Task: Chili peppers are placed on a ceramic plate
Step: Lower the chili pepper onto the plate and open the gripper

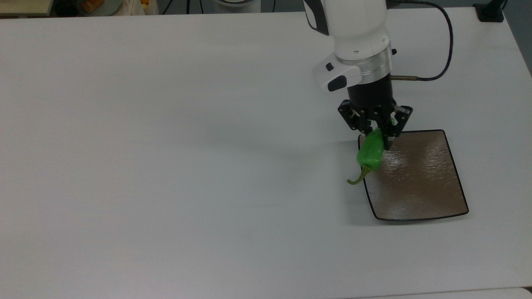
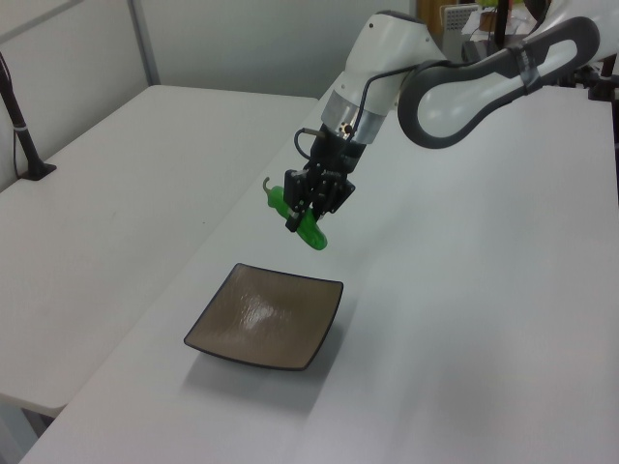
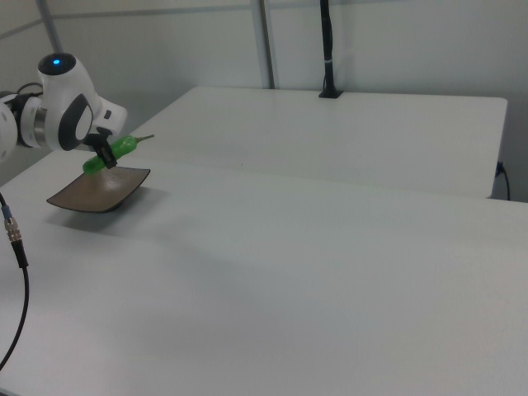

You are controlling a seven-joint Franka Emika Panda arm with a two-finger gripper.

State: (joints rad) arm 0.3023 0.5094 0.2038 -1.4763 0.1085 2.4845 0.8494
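Right now the carry step is in hand, judging by how things lie: the pepper is off the table and close to the plate but not yet set down on it.

Largest first, the white table [image 1: 166,166] is bare but for the plate. The arm [image 1: 353,29] reaches in from the far edge in the top view, with a black cable [image 1: 447,54] looping off its wrist on the top view's right. In the left view the arm [image 2: 455,82] bends down from the far right.

The brown square plate [image 1: 419,182] sits on the top view's right, toward the near side of the table. In the left view the plate [image 2: 256,324] lies near and a little left of the gripper, and nothing rests in it. In the right view the plate [image 3: 91,191] is at the far left.

The gripper [image 1: 376,124] hangs over the plate's far left corner in the top view, its jaws pinching the pepper around its middle. The gripper [image 2: 314,198] is clearly above the plate in the left view.

The green pepper [image 1: 370,154] hangs with its thicker end and curved stem [image 1: 357,177] pointing near and left in the top view, the stem crossing the plate's left rim. In the left view the pepper [image 2: 298,220] is in the air, apart from the plate.

Next, I judge, the arm needs to travel further toward the plate's middle, come down, and only then let go, so the pepper does not land on the rim and roll off.
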